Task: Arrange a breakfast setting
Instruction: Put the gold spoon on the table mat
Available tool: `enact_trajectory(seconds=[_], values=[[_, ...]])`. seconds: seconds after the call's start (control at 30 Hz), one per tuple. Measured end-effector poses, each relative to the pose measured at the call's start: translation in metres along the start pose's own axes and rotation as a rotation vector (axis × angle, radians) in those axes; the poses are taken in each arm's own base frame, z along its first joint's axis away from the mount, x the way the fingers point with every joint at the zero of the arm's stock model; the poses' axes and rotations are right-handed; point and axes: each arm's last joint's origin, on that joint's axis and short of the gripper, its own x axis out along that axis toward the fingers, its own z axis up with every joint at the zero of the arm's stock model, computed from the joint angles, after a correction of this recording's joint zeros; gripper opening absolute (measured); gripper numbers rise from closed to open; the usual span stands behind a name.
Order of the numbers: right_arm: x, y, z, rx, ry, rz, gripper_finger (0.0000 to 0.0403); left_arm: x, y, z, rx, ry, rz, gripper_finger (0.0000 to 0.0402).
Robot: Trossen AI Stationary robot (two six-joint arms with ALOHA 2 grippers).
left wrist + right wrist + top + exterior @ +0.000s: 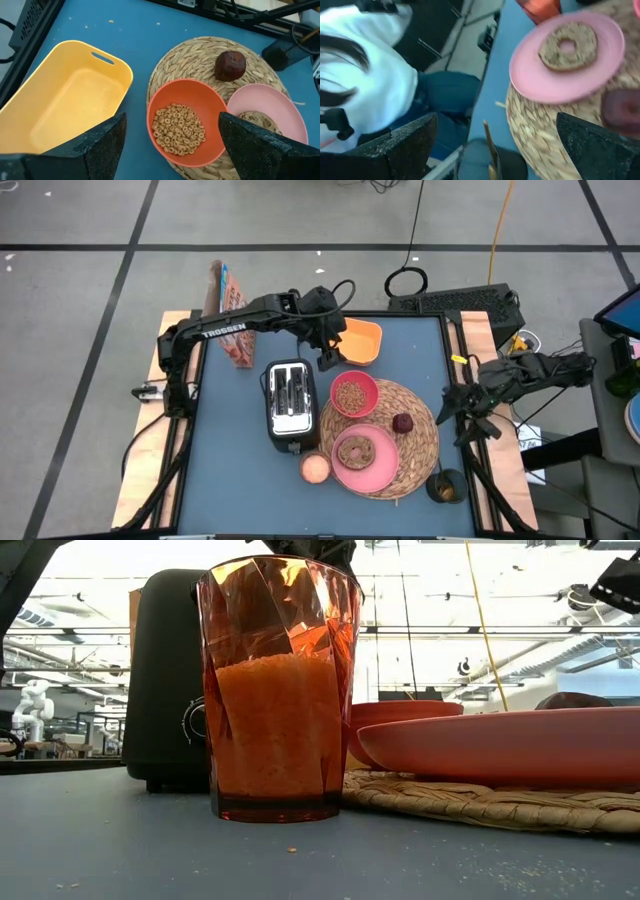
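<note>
A round woven straw placemat (415, 450) lies on the blue table. On it rest a coral-pink bowl (354, 393) of cereal rings, a flat pink plate (363, 457) bearing a brown ring-shaped bread (355, 448), and a small dark-red fruit (402, 423). The bowl (182, 122), fruit (230, 65) and plate (265, 112) also show in the left wrist view. My left gripper (327, 358) is open and empty, above the table between the bowl and a yellow tray; its fingers (107, 137) frame the bowl from above. My right gripper (466, 412) is open and empty at the table's right edge.
A yellow tray (361, 341) sits at the far middle. A black toaster (291, 402) stands left of the placemat. An orange faceted cup (314, 468) stands near the front. A dark cup (446, 487) sits at the near right. A person (375, 75) stands in front of the table.
</note>
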Motion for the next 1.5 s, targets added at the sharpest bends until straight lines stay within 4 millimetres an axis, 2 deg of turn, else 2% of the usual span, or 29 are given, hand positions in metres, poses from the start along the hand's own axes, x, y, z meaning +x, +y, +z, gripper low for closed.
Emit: enact_trajectory(seconds=[0.13, 0.37, 0.47, 0.87, 1.07, 1.5], values=[[0.011, -0.004, 0.002, 0.001, -0.056, 0.056, 0.0399, 0.0, 0.0, 0.0, -0.007, 0.0, 0.0, 0.0319], [0.045, -0.023, -0.009, 0.057, 0.048, 0.369, 0.0399, 0.0, 0.0, 0.0, -0.009, 0.0, 0.0, 0.0319], [0.053, -0.029, -0.014, 0.093, 0.075, 0.43, 0.0399, 0.0, 0.0, 0.0, -0.015, 0.0, 0.0, 0.0319], [0.07, -0.049, -0.03, 0.103, 0.098, 0.418, 0.0399, 0.0, 0.0, 0.0, -0.042, 0.0, 0.0, 0.0319], [0.081, -0.063, -0.043, 0.169, 0.117, 0.411, 0.0396, 0.0, 0.0, 0.0, -0.052, 0.0, 0.0, 0.0319], [0.084, -0.068, -0.048, 0.048, 0.094, 0.407, 0.0393, 0.0, 0.0, 0.01, -0.048, -0.1, -0.006, 0.0319]])
